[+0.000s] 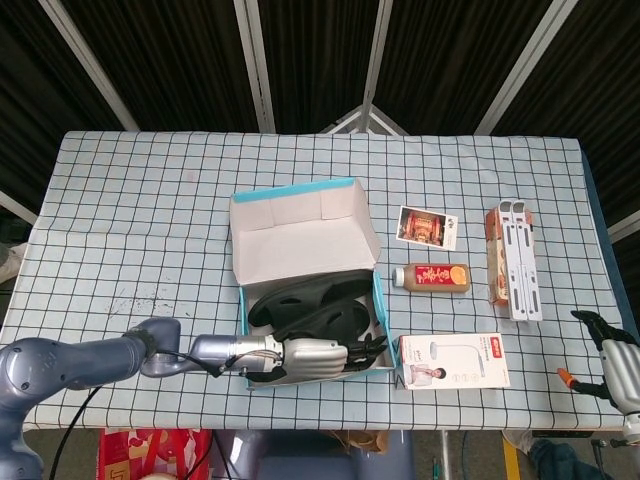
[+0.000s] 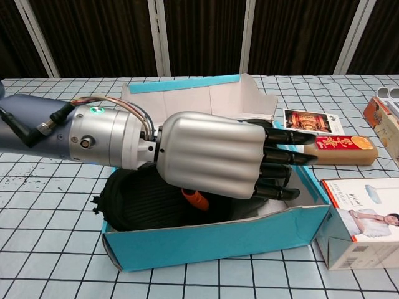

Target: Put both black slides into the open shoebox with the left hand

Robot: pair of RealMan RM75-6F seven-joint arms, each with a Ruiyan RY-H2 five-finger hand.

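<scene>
Hidden and cut-off parts
The left hand (image 2: 209,154) is covering much of the black slides (image 2: 146,198) in the shoebox (image 2: 218,240); the right hand (image 1: 618,362) is running off the frame's right edge.

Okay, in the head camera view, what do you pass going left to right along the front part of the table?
left hand over the near end of the open shoebox → white product box → right hand at the table's right edge.
</scene>
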